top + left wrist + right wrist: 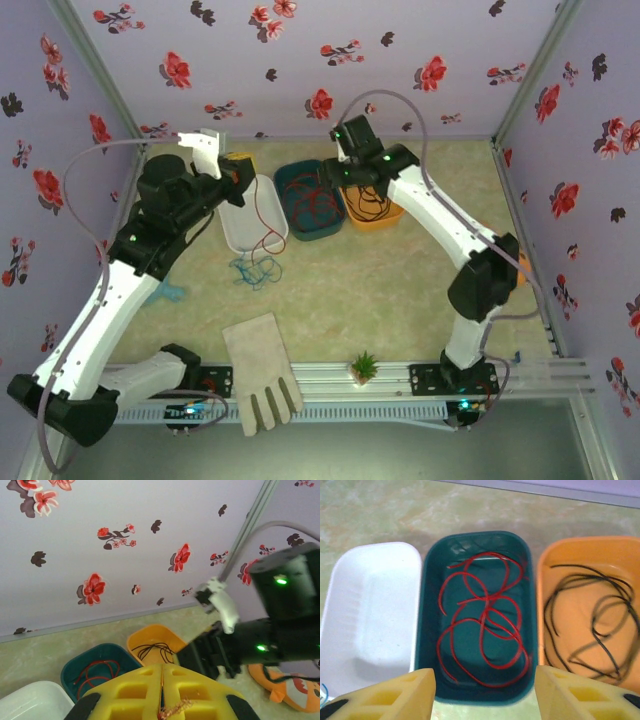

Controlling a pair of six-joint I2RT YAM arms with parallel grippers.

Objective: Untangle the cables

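A red cable lies coiled in the teal bin. My right gripper hovers open high above that bin, nothing between its yellow fingers. The black cable is coiled in the orange bin beside it. My left gripper is shut on a thin red wire with a bare copper end. From the left gripper that red wire hangs over the white tray. The blue cable lies loose on the table in front of the tray.
The three bins stand side by side at the back of the table. A beige glove and a small green plant sit at the near edge. An orange plush toy lies to the right. Flowered walls enclose the table.
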